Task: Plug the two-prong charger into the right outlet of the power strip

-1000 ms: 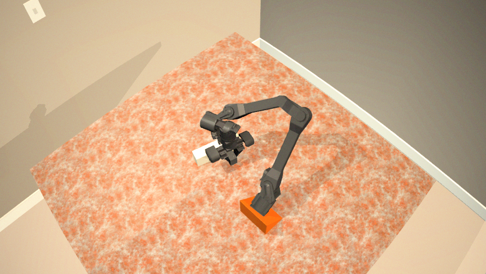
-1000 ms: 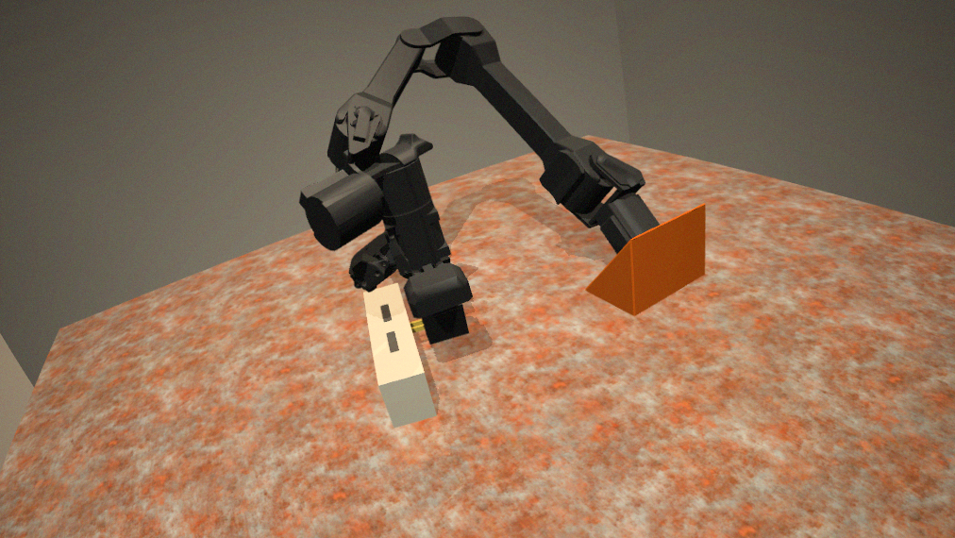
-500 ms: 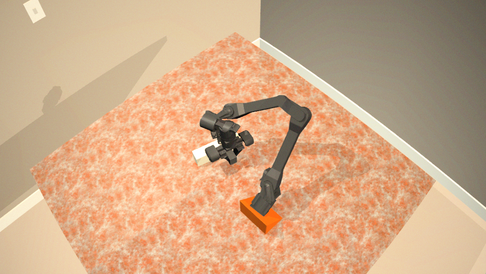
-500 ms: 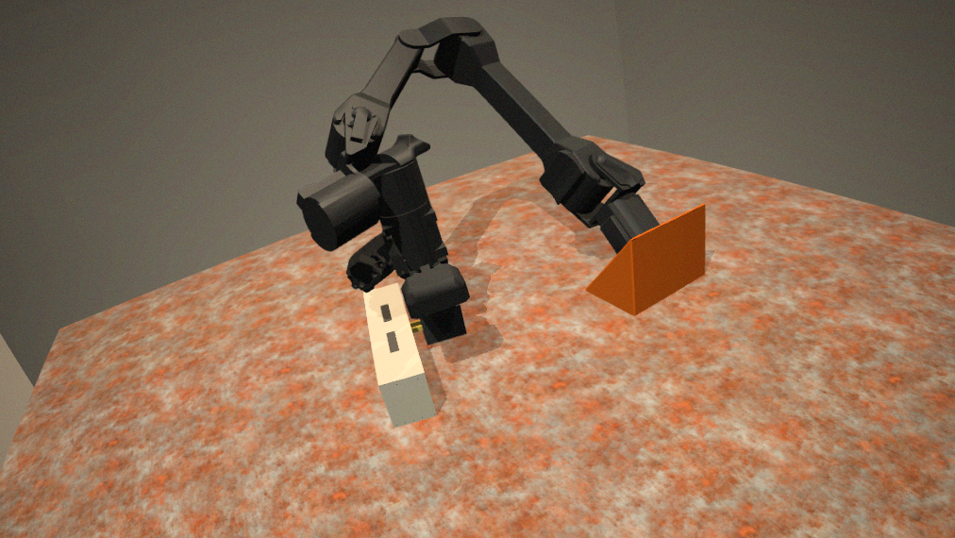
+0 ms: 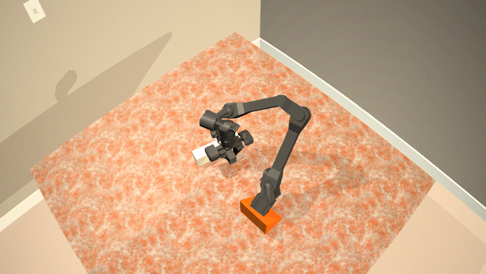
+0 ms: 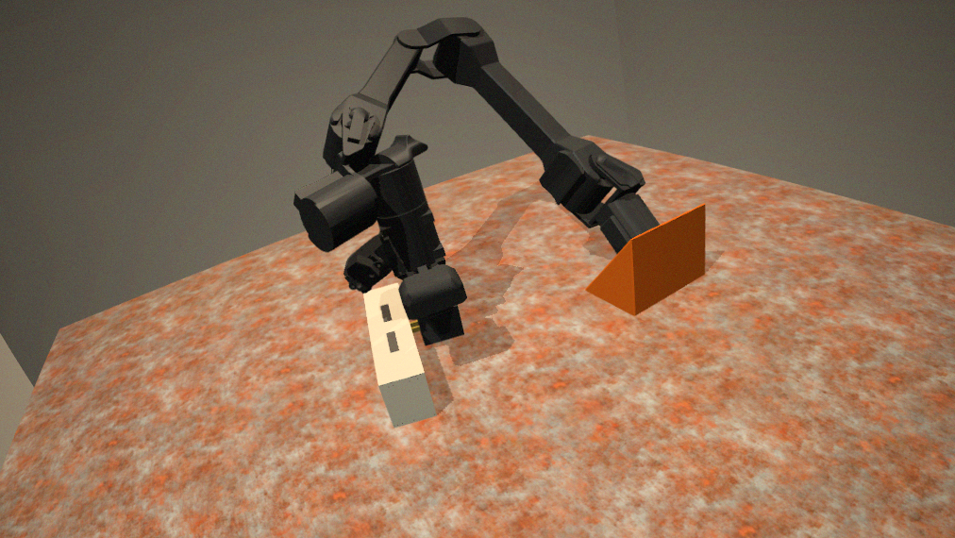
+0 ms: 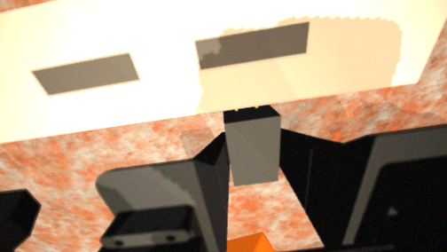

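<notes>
The white power strip (image 5: 200, 155) (image 6: 402, 366) (image 7: 166, 66) lies on the mottled orange table. Two dark rectangles show on its top; the side facing the charger is hidden in the wrist view. My gripper (image 5: 235, 154) (image 7: 246, 134) is shut on the grey two-prong charger (image 7: 255, 153), low beside the strip's long side. The charger body is hidden behind a finger in the exterior view, where short lengths of the gold prongs (image 6: 414, 327) show between finger and strip. In the wrist view only tiny prong stubs show at the strip's edge. How deep their tips reach is hidden.
The orange wedge-shaped block (image 5: 253, 217) (image 6: 668, 260) (image 7: 252, 243) stands at the arm's base, away from the strip. The arm arches above the table (image 5: 136, 204) (image 6: 601, 434). Walls stand beyond the table, and a white plate (image 5: 34, 11) is on one wall.
</notes>
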Available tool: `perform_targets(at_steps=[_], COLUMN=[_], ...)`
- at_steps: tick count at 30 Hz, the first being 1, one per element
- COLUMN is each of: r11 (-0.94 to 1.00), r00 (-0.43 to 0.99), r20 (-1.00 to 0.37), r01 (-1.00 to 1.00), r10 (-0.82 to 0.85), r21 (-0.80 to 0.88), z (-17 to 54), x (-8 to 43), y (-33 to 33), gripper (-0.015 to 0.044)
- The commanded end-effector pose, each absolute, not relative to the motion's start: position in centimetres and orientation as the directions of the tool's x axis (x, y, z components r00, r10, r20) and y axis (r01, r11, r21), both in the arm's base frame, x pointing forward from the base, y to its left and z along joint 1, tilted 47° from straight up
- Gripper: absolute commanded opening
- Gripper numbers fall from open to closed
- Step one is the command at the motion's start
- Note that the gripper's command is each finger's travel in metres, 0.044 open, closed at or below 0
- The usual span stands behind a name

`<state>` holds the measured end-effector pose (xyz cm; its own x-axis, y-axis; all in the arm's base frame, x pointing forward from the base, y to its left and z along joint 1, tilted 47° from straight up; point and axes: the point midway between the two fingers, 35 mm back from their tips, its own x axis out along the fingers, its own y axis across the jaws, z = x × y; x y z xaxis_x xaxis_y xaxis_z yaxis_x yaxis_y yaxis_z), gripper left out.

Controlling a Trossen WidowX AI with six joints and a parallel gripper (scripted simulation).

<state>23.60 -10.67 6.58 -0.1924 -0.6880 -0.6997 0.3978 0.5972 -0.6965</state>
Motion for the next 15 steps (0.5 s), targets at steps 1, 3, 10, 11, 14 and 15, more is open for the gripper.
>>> perform_targets(at_steps=[1,3,10,11,14,15], r11=[0.596,0.596,0.596,0.596,0.596,0.596], r00=[-0.189,-0.189,-0.189,-0.189,-0.189,-0.189], r20=[-0.697,-0.697,-0.697,-0.697,-0.697,-0.697], r01=[0.396,0.396,0.396,0.396,0.396,0.396], r10=[-0.692,-0.692,-0.692,-0.692,-0.692,-0.692], r21=[-0.699,-0.699,-0.699,-0.699,-0.699,-0.699], z=[6.75,6.76,6.79,6.79,6.81,6.81], x=[23.83,23.87,23.99,24.01,24.05,24.06], y=[-10.75,-10.76,-10.81,-10.82,-10.84,-10.85], gripper=[0.0000,0.0000,0.0000,0.0000,0.0000,0.0000])
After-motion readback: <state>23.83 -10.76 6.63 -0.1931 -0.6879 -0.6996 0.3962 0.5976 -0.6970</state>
